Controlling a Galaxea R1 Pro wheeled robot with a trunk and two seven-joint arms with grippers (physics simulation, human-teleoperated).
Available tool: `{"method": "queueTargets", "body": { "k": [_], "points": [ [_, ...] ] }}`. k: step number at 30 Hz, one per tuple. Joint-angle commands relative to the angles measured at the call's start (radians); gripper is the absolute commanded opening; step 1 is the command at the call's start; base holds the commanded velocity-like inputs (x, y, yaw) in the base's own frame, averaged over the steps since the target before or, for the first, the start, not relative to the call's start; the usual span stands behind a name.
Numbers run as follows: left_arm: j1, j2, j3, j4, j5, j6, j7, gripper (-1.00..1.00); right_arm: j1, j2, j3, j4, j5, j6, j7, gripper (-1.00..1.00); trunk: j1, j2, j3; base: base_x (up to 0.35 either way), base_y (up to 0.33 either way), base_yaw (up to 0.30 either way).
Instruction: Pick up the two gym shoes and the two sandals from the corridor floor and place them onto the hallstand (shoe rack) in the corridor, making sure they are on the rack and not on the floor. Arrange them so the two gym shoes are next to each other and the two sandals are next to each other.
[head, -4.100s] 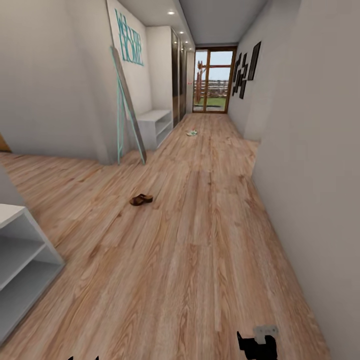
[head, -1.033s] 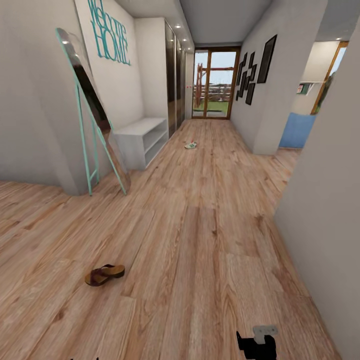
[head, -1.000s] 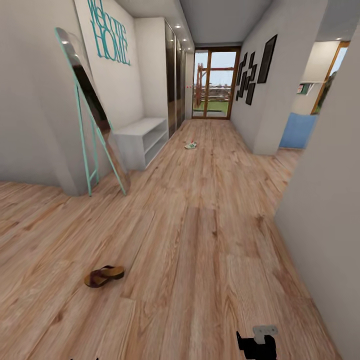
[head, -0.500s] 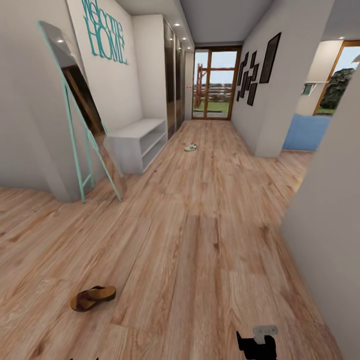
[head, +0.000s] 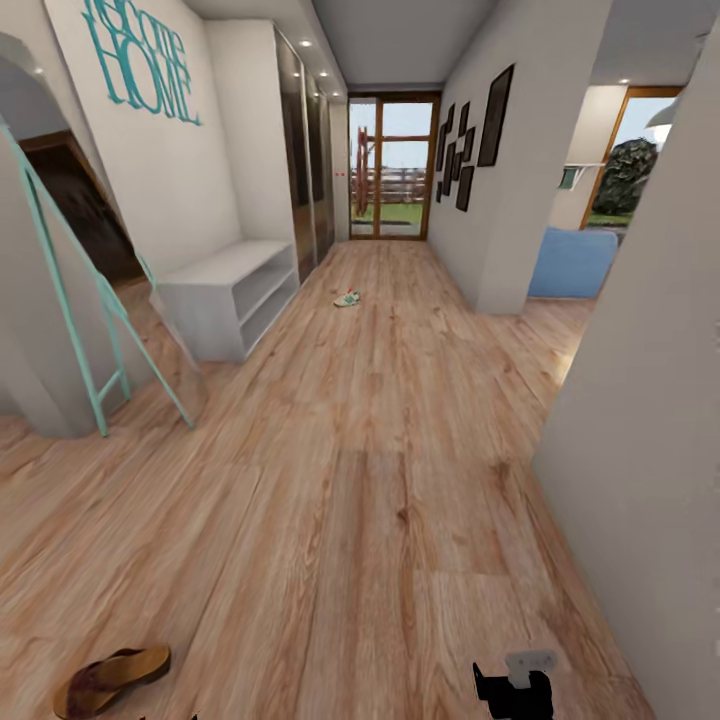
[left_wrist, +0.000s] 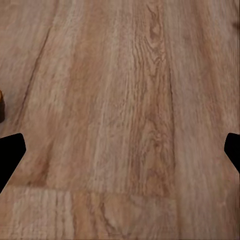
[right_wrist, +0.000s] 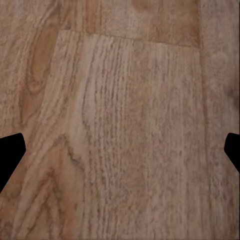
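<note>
**Rolling down the corridor, both tools empty**

Head view: one sandal (head: 110, 678) lies on the corridor floor (head: 380, 480) close in on the robot's left, sole down, tan insole up. Far down the corridor a gym shoe (head: 346, 298) lies on the planks, near a white two-shelf bench (head: 225, 298) that stands against the left wall beyond a leaning mirror (head: 70, 290). The right tool (head: 515, 690) shows dark at the lower edge; its state cannot be told from here.

Left wrist view: the left tool (left_wrist: 120, 155) hangs above bare planks with its fingertips (left_wrist: 11, 152) spread wide, nothing between them.

Right wrist view: the right tool's fingertips (right_wrist: 11, 150) likewise stand apart over bare floor.

The sandal looks light, flat and fairly stiff in the sole, with a softer strap. A pinch across the sole's edges at mid-length, or over the strap, seems the surest hold, since the leather may be slick.
</note>
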Motion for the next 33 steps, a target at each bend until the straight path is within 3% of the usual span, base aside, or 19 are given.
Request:
{"method": "queueTargets", "body": {
  "k": [1,9,33],
  "points": [
    [-0.001,-0.001,0.006,0.000,-0.004,-0.003,-0.007,1.00,-0.001,0.000,0.002,0.001,0.004,-0.003,-0.004,1.00,0.000,0.000,-0.001,0.339,-0.113,-0.276],
    [-0.001,-0.001,0.007,-0.001,-0.004,-0.003,-0.007,1.00,-0.001,0.000,0.002,0.001,0.005,-0.003,-0.004,1.00,0.000,0.000,-0.001,0.339,-0.113,-0.225],
    [-0.001,-0.001,0.005,0.000,-0.004,-0.003,-0.007,1.00,-0.001,0.000,0.002,0.001,0.005,-0.003,-0.004,1.00,0.000,0.000,-0.001,0.339,-0.113,-0.010]
  ]
}}
